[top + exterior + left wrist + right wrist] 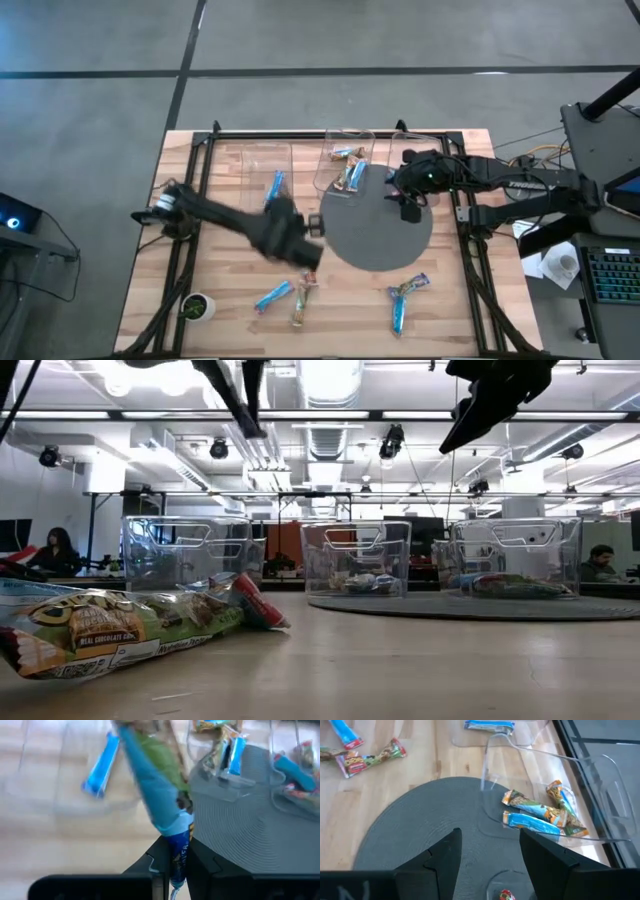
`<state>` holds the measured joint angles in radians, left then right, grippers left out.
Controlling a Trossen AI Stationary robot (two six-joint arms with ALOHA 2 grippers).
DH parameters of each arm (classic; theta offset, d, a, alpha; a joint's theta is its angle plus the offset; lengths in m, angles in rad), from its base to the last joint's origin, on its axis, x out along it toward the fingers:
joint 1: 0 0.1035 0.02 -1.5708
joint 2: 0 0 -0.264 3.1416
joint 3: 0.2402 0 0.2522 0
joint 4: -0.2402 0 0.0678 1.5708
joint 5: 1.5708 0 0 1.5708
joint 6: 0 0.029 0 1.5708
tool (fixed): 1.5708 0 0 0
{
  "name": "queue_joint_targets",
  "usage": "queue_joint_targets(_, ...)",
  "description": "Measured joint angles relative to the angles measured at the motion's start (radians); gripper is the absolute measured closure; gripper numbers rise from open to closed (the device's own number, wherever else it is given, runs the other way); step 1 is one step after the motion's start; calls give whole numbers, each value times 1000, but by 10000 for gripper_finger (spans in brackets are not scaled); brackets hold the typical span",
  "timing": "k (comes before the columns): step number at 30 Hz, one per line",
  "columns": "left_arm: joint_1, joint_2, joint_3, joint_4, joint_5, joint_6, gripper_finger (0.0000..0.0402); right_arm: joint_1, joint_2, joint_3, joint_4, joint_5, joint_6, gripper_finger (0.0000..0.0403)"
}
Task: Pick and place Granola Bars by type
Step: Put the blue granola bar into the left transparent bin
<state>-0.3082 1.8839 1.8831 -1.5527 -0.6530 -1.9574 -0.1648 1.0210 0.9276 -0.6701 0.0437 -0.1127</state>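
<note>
- Four bars (pixel 273 296) are seen loose at the near edge of the bench (pixel 230 318), judged still to be sorted, with a small cup (pixel 197 306) at the near left corner.
- A blue-and-green bar (pixel 159 800) is held by its end in the left pincer (pixel 174 862), clamped shut, above mid-bench beside the grey mat (pixel 378 225).
- The right pincer (pixel 490 851) is held part open and empty over the mat's far side.
- Three clear bins (pixel 352 158) at the far edge hold bars already; sorting is judged roughly half done.
- Beyond, an open office with seated people (pixel 57 550) is seen.
</note>
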Motion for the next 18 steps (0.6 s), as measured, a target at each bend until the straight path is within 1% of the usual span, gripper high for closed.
queue_joint_targets(3,126,-98,-115,112,57,235,379,-25,0,0,5,1,5,213)
queue_joint_targets(5,217,-160,-205,140,111,359,379,-43,0,0,7,1,12,213)
queue_joint_targets(8,360,-224,-355,200,203,497,379,-73,0,0,8,1,42,213)
queue_joint_targets(11,487,-283,-508,343,323,630,379,-99,0,0,7,2,68,213)
queue_joint_targets(13,546,-310,-600,501,402,713,379,-116,-2,0,4,2,85,213)
queue_joint_targets(15,582,-319,-684,648,465,780,379,-132,-3,0,3,1,102,213)
queue_joint_targets(16,589,-319,-718,710,482,801,379,-139,-4,0,3,3,111,213)
queue_joint_targets(18,591,-319,-770,778,489,818,379,-150,-4,0,0,3,131,213)
